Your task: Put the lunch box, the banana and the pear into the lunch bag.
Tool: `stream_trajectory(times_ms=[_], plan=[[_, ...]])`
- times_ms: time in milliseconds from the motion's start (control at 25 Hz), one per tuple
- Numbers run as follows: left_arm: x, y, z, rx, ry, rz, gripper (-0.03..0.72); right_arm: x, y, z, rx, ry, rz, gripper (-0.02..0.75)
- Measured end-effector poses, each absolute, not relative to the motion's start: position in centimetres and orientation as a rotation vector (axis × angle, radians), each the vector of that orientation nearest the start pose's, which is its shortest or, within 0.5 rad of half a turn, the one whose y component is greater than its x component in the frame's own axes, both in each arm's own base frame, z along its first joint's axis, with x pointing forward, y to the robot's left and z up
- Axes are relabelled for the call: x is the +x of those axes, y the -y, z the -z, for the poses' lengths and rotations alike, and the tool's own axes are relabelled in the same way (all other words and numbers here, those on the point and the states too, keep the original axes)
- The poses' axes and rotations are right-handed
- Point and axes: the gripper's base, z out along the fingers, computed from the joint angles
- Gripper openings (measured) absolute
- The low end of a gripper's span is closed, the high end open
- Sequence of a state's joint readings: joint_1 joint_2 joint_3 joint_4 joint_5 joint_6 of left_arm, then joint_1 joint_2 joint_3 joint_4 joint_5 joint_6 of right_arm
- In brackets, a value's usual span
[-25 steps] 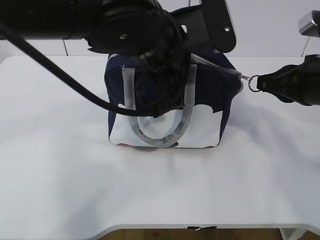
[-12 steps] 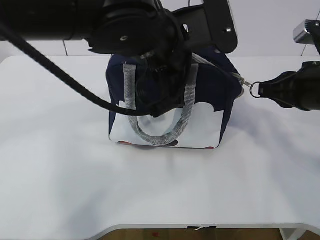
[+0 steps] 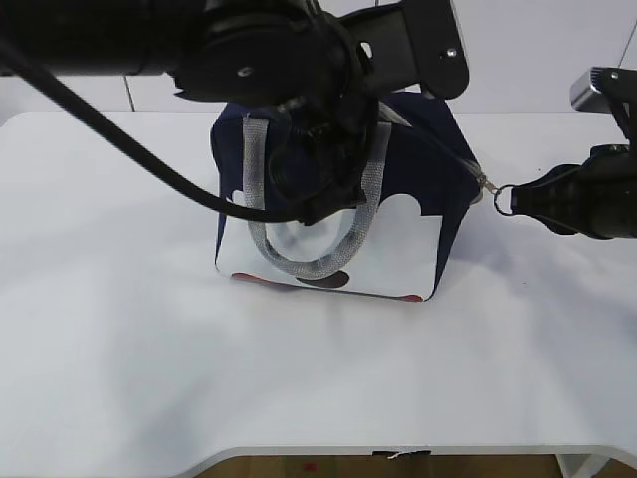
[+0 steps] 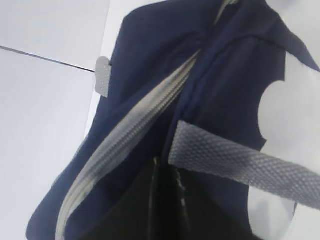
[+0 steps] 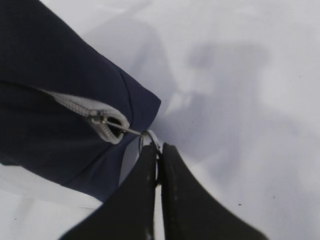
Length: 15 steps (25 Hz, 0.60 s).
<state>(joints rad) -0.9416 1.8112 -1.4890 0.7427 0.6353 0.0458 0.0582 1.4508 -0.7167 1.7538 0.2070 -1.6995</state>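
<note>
Navy lunch bag (image 3: 418, 159), right gripper (image 5: 156, 159) pinching ring pull (image 3: 503, 199)

the lunch bag (image 3: 398, 239) stands on the table, boxy, navy blue on top with white lower panels and a grey webbing handle (image 3: 299, 261) looping down its front. its near bottom edge is tipped up slightly. the grey zipper (image 4: 125, 130) runs along the top, its ring pull (image 3: 504, 199) drawn out to the right.
</note>
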Motion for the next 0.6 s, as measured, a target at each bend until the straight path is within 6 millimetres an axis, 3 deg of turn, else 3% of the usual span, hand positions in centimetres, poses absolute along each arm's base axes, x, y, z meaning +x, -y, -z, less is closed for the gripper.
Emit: stream_trajectory(times_ms=[600], plan=[[27.6,31.6,-30.7,1.446,-1.688,-0.335,0.01,29.1,-3.5,-21.8,-0.123,-2.194,-0.278,0.006]])
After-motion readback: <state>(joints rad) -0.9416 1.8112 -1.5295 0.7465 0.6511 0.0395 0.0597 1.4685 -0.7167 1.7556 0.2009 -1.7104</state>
